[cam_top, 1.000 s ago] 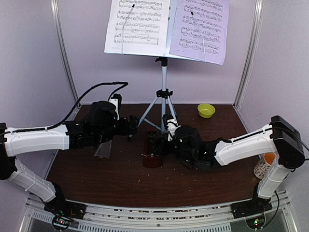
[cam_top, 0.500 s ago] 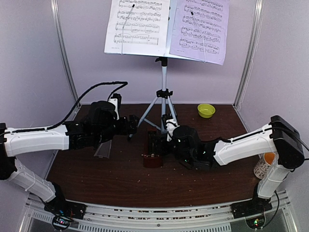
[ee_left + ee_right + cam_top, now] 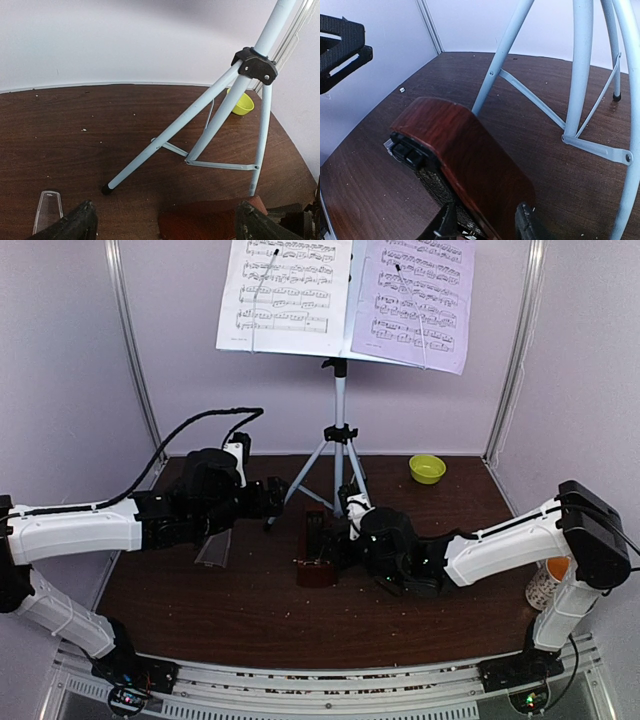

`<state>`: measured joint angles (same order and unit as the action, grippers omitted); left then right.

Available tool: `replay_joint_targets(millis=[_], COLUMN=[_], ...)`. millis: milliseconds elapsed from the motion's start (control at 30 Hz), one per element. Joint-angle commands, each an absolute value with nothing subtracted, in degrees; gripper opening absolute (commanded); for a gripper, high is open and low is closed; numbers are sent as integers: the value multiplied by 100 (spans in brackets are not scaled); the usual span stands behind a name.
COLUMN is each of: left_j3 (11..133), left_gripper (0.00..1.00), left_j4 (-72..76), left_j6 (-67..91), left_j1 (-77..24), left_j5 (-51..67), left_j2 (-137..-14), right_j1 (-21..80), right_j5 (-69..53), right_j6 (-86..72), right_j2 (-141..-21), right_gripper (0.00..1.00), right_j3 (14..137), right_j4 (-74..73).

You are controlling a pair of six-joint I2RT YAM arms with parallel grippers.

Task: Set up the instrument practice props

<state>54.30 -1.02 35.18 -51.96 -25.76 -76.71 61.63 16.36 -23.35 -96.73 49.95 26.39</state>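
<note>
Top view. Music stand [image 3: 340, 430] stands upright at the far middle of the table [image 3: 250, 615]. A white sheet [image 3: 285, 295] and a lavender sheet [image 3: 415, 302] sit side by side on its desk, so that part looks finished. The metronome [image 3: 317, 565] sits just near of the tripod feet, centred. Right fingers [image 3: 338, 540] reach in from the right and meet its far end. Left fingers [image 3: 270, 498] hang above the table, left of the tripod and apart from everything. The clear cover [image 3: 213, 550] lies flat on the table under the left arm, off the metronome. A green bowl [image 3: 427, 468] at far right and a cup [image 3: 545, 585] by the right arm's base are both untouched.

Left wrist view. Left fingers [image 3: 164, 220] are spread as wide as they go, with nothing between them. They look over the tripod [image 3: 256, 67], with the cover [image 3: 48, 212] low left and the metronome's red top [image 3: 210, 220] low centre. Probably waiting to take the cover.

Right wrist view. Right fingers [image 3: 485, 222] straddle the metronome [image 3: 470, 150], half closed, one on each side face and seemingly pressing. The grip across the narrow body likely lets the arm place or turn it. Whether its base sits flat I cannot tell.
</note>
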Motion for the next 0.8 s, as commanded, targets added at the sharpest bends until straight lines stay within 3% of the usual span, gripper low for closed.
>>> replay_joint_targets(millis=[0,767], left_j3=[5400,5385], left_gripper=[98,98], left_j4=[209,139], left_j6=[3423,3335], left_j1=[-5172,-4948], left_j5=[-2624,-2485], left_j2=[-7575,-7401], right_j1=[6135,5827], right_j5=[1672,2191], right_j6=[-2285,-2605], right_j2=[-9419,-8941], right_gripper=[42,46], right_j3=[4898,4180], right_j4=[2732,2284])
